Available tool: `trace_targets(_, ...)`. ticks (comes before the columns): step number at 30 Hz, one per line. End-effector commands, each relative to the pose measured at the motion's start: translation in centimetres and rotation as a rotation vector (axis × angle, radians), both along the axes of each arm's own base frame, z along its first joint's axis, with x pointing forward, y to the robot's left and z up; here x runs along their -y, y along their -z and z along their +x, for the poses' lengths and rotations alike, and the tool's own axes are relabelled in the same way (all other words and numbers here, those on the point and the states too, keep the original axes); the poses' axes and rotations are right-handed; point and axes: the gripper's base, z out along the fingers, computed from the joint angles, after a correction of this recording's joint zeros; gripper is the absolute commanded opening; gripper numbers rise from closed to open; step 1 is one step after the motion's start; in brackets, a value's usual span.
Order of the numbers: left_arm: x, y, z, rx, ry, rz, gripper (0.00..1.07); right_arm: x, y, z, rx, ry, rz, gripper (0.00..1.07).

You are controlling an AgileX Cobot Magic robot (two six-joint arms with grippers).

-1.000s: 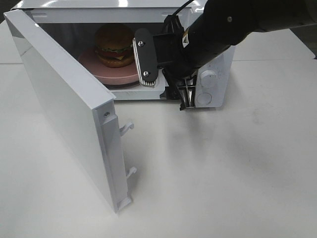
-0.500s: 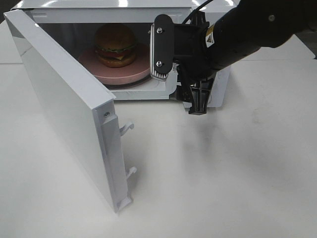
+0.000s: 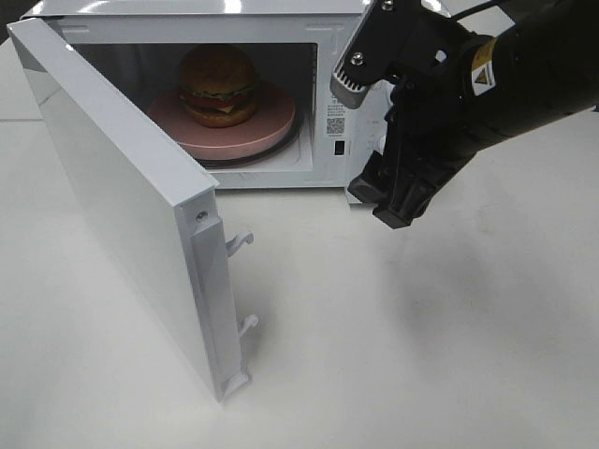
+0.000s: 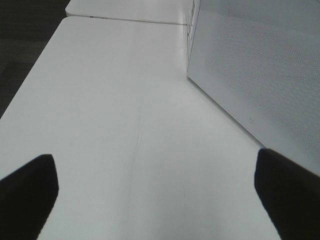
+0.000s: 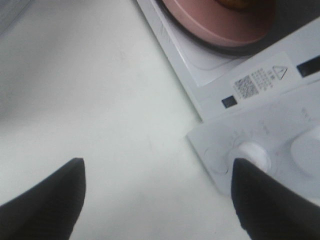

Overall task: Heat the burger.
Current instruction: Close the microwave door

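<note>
- One white table (image 3: 421, 355) carries everything.
- One left gripper (image 4: 159, 195) hangs over bare tabletop beside the door's outer face, jaws spread wide, nothing between them.
- One microwave door (image 3: 112, 206) stands swung open, with two latch hooks (image 3: 241, 241) on its free edge.
- One right gripper (image 5: 157, 197) hovers in front of the control panel and its two round knobs (image 5: 252, 155), jaws wide apart and holding nothing.
- One microwave (image 3: 323, 94) shows its open cavity.
- One round pink plate (image 3: 267, 131) lies inside the cavity.
- One burger (image 3: 218, 86) sits on that plate, at its middle: glossy golden-brown bun, green lettuce, red tomato, dark patty.
- It stands upright, bun crown up and layers level. It is round, so its only clear axis is the vertical stack.
</note>
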Motion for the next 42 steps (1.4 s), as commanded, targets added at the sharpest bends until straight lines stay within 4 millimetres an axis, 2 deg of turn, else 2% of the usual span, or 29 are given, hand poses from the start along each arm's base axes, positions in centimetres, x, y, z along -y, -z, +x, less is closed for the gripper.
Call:
trace_targets(1, 0.0, 0.0, -0.3, 0.028, -0.002, 0.002, 1.00, 0.6, -0.1, -0.6, -0.060, 0.104, 0.047, 0.76)
trace_targets(5, 0.0, 0.0, -0.3, 0.028, -0.002, 0.002, 1.00, 1.4, 0.1, -1.4, -0.181, 0.249, 0.054, 0.76)
trace_targets(13, 0.0, 0.0, -0.3, 0.028, -0.002, 0.002, 1.00, 2.6, -0.1, -2.8, -0.290, 0.345, -0.005, 0.76)
trace_targets(34, 0.0, 0.0, -0.3, 0.028, -0.002, 0.002, 1.00, 5.7, -3.7, -6.8, -0.337, 0.487, 0.015, 0.76)
trace_targets(36, 0.0, 0.0, -0.3, 0.028, -0.002, 0.002, 1.00, 6.4, -4.6, -7.8, -0.322, 0.501, 0.040, 0.76)
trace_targets(40, 0.0, 0.0, -0.3, 0.028, -0.002, 0.002, 1.00, 7.5, -5.2, -8.0, -0.319, 0.563, 0.075, 0.76)
trace_targets(42, 0.0, 0.0, -0.3, 0.028, -0.002, 0.002, 1.00, 9.2, -5.2, -8.1, -0.314, 0.645, 0.093, 0.76)
